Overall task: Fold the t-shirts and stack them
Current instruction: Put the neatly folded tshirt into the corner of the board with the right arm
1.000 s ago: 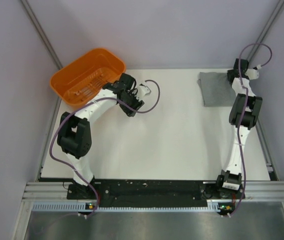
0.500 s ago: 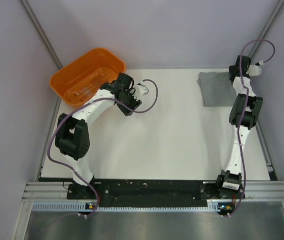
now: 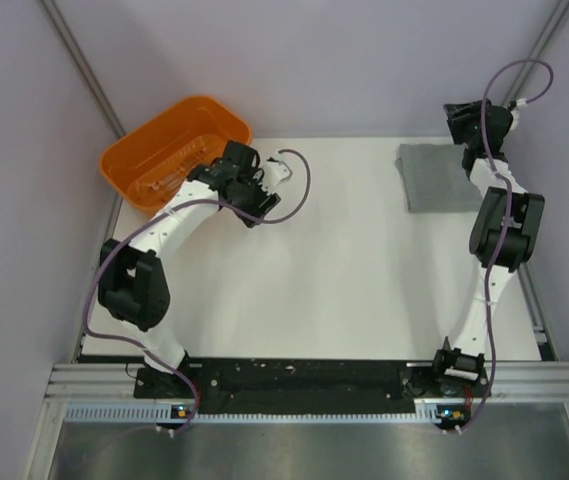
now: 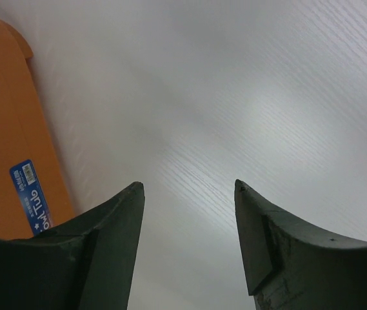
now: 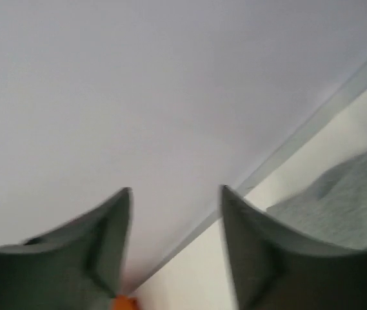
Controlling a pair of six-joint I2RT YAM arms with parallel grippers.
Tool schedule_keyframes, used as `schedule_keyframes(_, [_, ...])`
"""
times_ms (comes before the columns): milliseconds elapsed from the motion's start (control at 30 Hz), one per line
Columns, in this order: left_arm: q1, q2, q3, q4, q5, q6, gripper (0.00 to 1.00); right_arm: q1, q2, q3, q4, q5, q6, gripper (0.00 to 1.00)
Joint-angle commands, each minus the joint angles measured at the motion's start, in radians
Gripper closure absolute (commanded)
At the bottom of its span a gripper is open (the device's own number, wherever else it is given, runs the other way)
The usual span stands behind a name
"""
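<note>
Left gripper [image 4: 189,188] stands spread and empty over the table [image 4: 247,97]. Only its wrist view shows the orange basket's [image 4: 2,129] blue sticker [image 4: 31,197], writing illegible. Right gripper [image 5: 175,190] is parted and empty. The folded grey t-shirt [image 3: 439,178] lies in the far right corner.

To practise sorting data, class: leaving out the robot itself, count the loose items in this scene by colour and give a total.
Grey t-shirt: 1
Orange basket: 1
Total: 2
</note>
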Motion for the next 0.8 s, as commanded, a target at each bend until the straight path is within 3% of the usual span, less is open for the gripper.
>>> schedule_keyframes(0, [0.027,-0.093,-0.030,0.048,0.014,-0.028,0.35,0.041,-0.117,-0.121,0.261,-0.282,0.014,0.28])
schedule_keyframes(67, [0.045,-0.125,-0.059,0.069,0.018,-0.044,0.26,0.090,-0.196,-0.185,0.079,-0.206,-0.133,0.19])
schedule_keyframes(100, [0.057,-0.156,-0.079,0.080,0.020,-0.057,0.05,0.117,-0.244,-0.213,0.019,-0.146,-0.217,0.14])
schedule_keyframes(133, [0.067,-0.178,-0.100,0.095,0.026,-0.063,0.01,0.148,-0.291,-0.254,-0.022,-0.097,-0.306,0.04])
schedule_keyframes(333, [0.166,-0.329,-0.301,0.270,0.021,-0.142,0.01,0.301,-0.581,-0.622,-0.006,0.142,-0.638,0.01])
schedule_keyframes(433, [0.212,-0.414,-0.441,0.390,0.046,-0.200,0.01,0.332,-0.710,-0.809,0.040,0.159,-0.738,0.01])
schedule_keyframes(500, [0.228,-0.480,-0.568,0.529,0.037,-0.220,0.01,0.354,-0.789,-0.960,0.120,0.204,-0.805,0.01])
schedule_keyframes(633, [0.234,-0.569,-0.862,0.982,-0.110,-0.284,0.01,0.426,-0.890,-1.153,0.235,0.403,-0.962,0.01])
schedule_keyframes(767, [0.246,-0.549,-1.018,1.256,-0.105,-0.313,0.01,0.446,-0.957,-1.299,0.371,0.471,-1.036,0.01])
